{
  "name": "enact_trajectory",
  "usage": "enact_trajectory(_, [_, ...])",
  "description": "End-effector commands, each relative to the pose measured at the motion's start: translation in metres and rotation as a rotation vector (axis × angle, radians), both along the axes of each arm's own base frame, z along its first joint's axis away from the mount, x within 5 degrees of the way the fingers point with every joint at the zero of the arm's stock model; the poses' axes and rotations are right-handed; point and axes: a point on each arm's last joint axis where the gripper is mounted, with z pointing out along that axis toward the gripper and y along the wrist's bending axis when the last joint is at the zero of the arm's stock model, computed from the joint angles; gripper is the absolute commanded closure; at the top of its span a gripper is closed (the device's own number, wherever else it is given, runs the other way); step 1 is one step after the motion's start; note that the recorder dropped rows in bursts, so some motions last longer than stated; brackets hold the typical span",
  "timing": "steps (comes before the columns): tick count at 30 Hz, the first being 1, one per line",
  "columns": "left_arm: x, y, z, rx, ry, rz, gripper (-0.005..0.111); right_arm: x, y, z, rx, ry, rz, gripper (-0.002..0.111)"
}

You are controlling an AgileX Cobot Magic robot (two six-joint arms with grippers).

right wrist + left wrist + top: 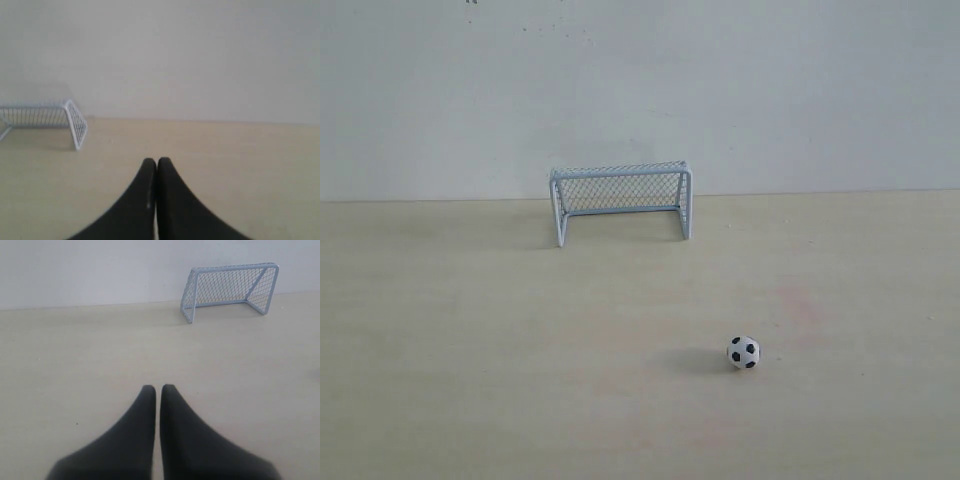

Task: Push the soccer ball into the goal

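The soccer ball [743, 352], small, white with black patches, rests on the pale wooden table in front of and to the right of the goal. The goal [621, 201], pale blue frame with mesh, stands at the back near the wall, mouth facing the front; it also shows in the left wrist view [230, 289] and partly in the right wrist view [47, 121]. Neither arm appears in the exterior view. My left gripper [158, 388] is shut with nothing held. My right gripper [156, 161] is shut and empty too. The ball is out of both wrist views.
A plain white wall [640, 90] rises behind the table's far edge. The pale wooden table [470, 330] stretches wide around goal and ball.
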Motion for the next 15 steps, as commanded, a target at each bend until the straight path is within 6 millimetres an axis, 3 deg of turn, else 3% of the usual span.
enact_trajectory(1, [-0.0001, 0.0003, -0.0007, 0.009, -0.003, 0.002, 0.102, 0.0177, 0.0003, -0.0135, 0.013, 0.077, -0.018, 0.108])
enact_trajectory(6, [-0.0001, 0.0003, -0.0007, 0.009, -0.003, 0.002, 0.102, 0.0224, 0.0015, -0.0204, 0.083, 0.127, -0.032, 0.108])
enact_trajectory(15, [-0.0001, 0.0003, -0.0007, 0.009, -0.003, 0.002, 0.102, 0.0237, 0.0021, -0.0153, 0.031, 0.112, -0.009, 0.108])
